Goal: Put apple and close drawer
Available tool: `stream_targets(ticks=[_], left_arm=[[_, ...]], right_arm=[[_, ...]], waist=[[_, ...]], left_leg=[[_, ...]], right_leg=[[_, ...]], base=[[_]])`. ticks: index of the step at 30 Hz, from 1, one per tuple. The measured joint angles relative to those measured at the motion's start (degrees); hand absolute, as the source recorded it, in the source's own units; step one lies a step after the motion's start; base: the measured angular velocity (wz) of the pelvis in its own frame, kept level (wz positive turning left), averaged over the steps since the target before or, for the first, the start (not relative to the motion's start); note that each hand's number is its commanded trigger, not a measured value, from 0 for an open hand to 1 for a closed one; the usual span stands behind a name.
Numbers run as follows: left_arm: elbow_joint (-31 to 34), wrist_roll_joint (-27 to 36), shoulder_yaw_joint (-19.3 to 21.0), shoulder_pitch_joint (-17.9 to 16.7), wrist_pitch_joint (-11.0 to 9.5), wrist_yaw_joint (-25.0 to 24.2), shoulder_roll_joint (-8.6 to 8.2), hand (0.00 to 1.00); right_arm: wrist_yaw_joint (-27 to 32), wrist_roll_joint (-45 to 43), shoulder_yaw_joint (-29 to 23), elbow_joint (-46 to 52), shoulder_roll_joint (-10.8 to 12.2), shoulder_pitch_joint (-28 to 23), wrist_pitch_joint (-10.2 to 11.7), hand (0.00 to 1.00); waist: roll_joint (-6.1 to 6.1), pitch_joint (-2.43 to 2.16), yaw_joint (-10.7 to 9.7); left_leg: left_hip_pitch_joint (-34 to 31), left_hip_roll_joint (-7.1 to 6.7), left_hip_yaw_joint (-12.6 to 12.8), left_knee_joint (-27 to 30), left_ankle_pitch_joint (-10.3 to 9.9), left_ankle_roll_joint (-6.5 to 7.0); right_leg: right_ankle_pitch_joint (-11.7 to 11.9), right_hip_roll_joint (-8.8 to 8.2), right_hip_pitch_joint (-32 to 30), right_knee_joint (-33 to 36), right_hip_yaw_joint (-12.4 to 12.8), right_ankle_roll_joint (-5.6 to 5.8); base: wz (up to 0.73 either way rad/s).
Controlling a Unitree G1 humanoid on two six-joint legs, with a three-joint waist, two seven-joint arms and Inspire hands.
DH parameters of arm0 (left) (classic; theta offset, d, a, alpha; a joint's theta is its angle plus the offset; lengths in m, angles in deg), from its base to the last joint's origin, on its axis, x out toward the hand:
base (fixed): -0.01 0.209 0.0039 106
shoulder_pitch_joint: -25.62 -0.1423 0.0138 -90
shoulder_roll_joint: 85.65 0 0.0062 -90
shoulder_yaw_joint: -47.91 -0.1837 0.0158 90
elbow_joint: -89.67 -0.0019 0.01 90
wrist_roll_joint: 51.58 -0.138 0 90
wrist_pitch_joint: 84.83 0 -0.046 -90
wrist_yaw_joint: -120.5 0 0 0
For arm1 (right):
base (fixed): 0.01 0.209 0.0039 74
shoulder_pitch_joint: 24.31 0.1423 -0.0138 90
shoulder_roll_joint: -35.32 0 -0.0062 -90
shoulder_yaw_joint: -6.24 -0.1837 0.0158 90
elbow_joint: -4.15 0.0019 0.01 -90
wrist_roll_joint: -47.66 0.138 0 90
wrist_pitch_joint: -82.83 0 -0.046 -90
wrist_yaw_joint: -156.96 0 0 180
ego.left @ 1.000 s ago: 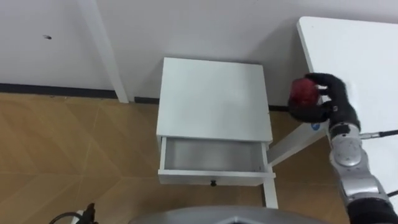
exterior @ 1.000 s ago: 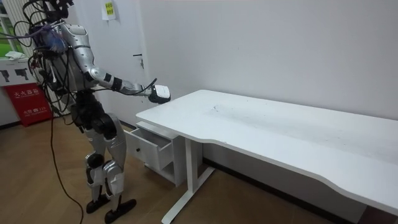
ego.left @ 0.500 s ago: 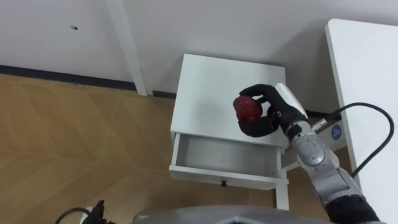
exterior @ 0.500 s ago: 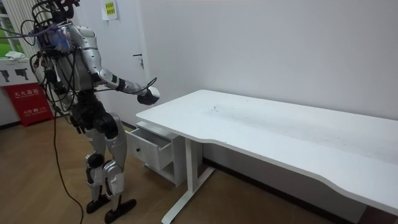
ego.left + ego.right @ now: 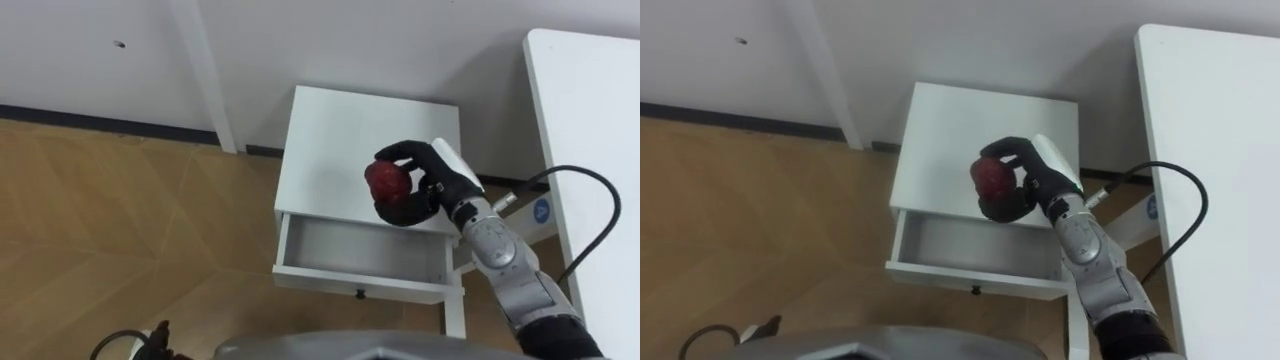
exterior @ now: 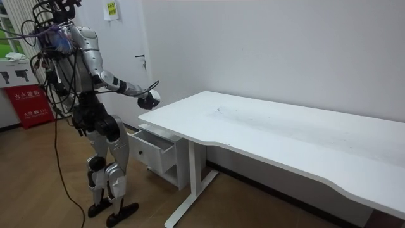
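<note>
One apple clamped in right hand over cabinet — drawer open | room view: robot beside desk

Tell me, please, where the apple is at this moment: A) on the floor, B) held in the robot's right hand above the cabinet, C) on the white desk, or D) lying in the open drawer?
B: the right hand has its fingers curled round the apple over the cabinet, just behind the open drawer.
</note>
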Motion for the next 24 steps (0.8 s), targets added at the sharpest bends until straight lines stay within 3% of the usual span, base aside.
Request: stream_targets(ticks=[11,24], left_arm=[[0.0,0.0,0.1,-0.1,0.2,0.0,-0.01,0.0],[0.1,0.0,0.1,-0.1,0.2,-0.1,-0.05,0.0]], right_arm=[[-0.1,0.0,0.0,-2.6,0.3,-1.2,0.0,0.0],[0.0,0.2,0.0,-4.7,0.3,-1.2,0.0,0.0]], waist=[[0.21,-0.4,0.0],[-0.07,0.06,0.1]], left_leg=[[0.1,-0.03,0.0,0.2,0.0,0.0],[0.1,-0.13,-0.1,0.3,0.0,0.0]], right_leg=[[0.0,-0.06,0.2,0.0,-0.1,0.0],[0.0,-0.17,0.6,0.0,-0.2,0.0]], base=[[0.0],[0.0]])
